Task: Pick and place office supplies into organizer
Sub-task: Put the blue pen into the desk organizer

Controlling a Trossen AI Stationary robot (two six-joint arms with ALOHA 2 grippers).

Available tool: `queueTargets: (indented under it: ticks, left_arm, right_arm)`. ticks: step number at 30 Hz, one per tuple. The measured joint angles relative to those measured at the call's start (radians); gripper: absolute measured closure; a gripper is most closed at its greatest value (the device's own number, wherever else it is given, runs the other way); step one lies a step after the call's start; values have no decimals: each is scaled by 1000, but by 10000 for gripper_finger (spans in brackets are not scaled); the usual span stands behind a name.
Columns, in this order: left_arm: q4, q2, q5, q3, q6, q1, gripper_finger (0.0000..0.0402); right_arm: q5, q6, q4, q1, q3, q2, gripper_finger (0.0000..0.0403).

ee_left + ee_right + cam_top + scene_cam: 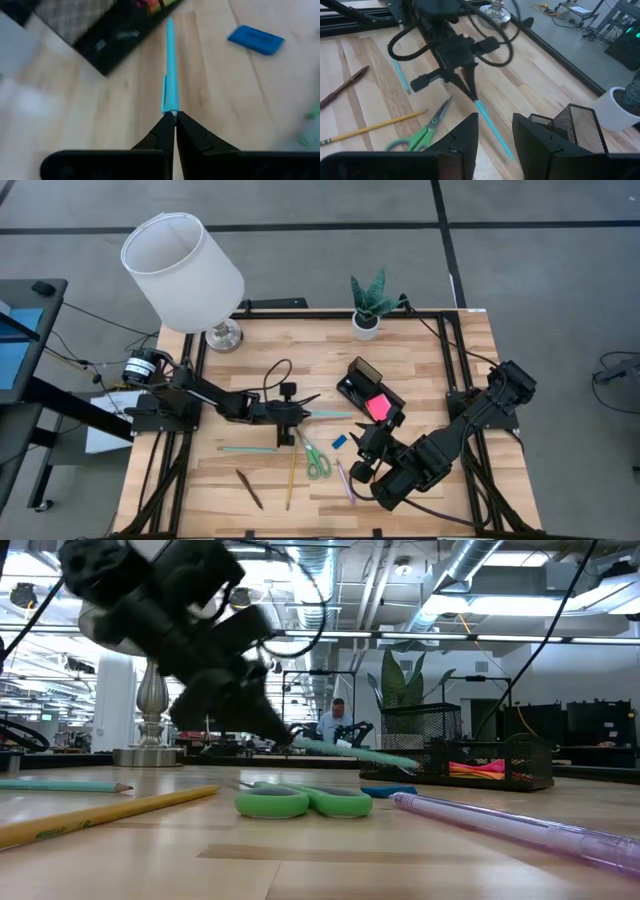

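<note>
The black organizer at frame center holds a pink sticky-note pad. The left end effector pinches a teal pen; the right end effector is open and empty.

L gripper pinches teal pen above scissors.

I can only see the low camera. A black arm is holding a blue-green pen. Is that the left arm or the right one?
Observer: The left. From above, the left gripper is shut on one end of the teal pen.
Operator: Where's the other arm?
Observer: The right gripper hangs open and empty by the blue eraser.
Operator: Does the pen point at the box?
Observer: Yes. The left wrist view shows its tip at the edge of the organizer.
</note>
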Motion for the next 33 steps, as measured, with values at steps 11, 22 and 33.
queueTargets:
  ticks: [11, 22, 33]
  left_arm:
    - [-411, -2, -206, 380, 330, -1, 401]
    - [-565, -4, -318, 584, 672, 32, 401]
    - [-555, -3, -145, 585, 748, 167, 401]
  right_arm:
    - [0, 0, 0, 3, 0, 0, 289]
    - [3, 0, -10, 31, 0, 0, 289]
    - [3, 0, -42, 82, 0, 0, 289]
